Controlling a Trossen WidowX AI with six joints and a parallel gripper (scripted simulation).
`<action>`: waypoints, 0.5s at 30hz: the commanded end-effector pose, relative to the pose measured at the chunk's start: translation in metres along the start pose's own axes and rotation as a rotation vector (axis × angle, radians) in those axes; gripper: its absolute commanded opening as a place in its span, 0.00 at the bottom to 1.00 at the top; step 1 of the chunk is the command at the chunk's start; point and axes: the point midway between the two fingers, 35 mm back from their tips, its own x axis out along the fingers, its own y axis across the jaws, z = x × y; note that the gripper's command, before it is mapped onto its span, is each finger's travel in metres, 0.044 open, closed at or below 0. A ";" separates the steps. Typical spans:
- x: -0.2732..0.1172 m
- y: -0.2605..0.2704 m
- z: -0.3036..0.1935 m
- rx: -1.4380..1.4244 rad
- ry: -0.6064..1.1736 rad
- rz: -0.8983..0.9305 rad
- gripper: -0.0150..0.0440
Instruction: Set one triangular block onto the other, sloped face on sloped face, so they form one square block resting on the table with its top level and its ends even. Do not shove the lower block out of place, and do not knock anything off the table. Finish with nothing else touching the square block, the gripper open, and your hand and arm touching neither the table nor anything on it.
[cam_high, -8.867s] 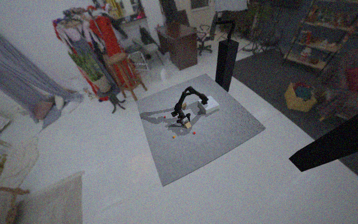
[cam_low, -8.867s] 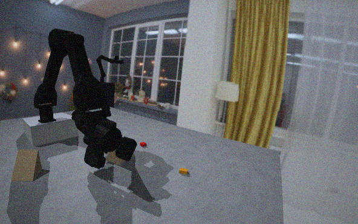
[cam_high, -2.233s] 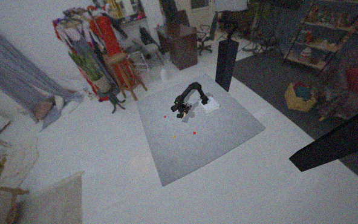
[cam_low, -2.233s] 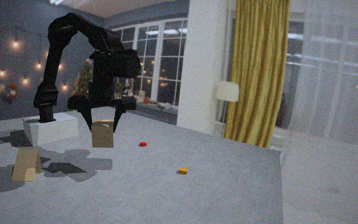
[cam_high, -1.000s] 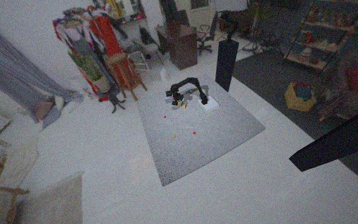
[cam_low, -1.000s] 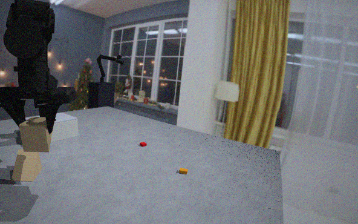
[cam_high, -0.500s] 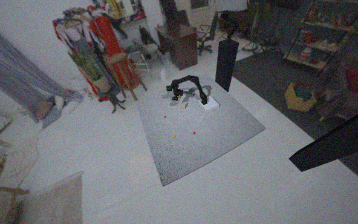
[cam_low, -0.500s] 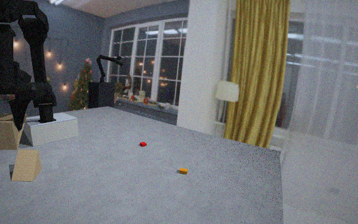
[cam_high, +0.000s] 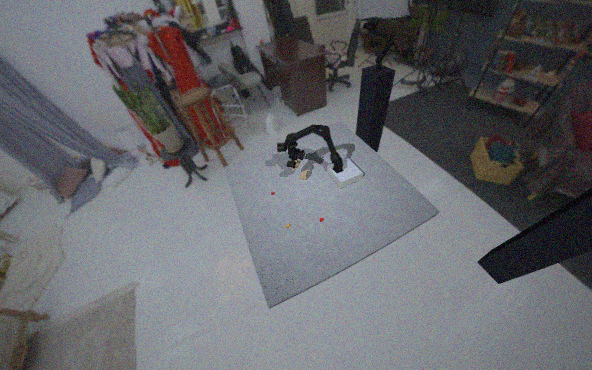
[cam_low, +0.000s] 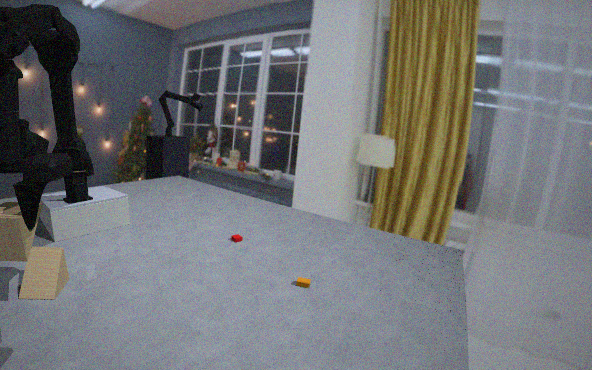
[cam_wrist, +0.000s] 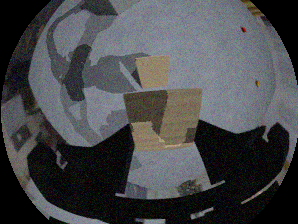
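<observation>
My gripper is shut on one light wooden triangular block and holds it above the table. In the exterior view this block is cut off by the left frame edge, and only one finger shows clearly. The other triangular block rests on the table with a sloped side showing. In the wrist view it lies just beyond the held block's upper edge, apart from it as far as I can see. The held block's sloped face is hard to make out.
The arm stands on a white box on the grey table. A small orange piece and two small red pieces, one nearer the arm and one farther off, lie away from the blocks.
</observation>
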 end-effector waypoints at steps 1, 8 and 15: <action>0.011 0.001 0.006 0.000 0.009 0.004 0.25; 0.036 0.002 0.017 -0.006 0.008 0.002 0.25; 0.050 0.003 0.023 -0.008 0.007 0.001 0.25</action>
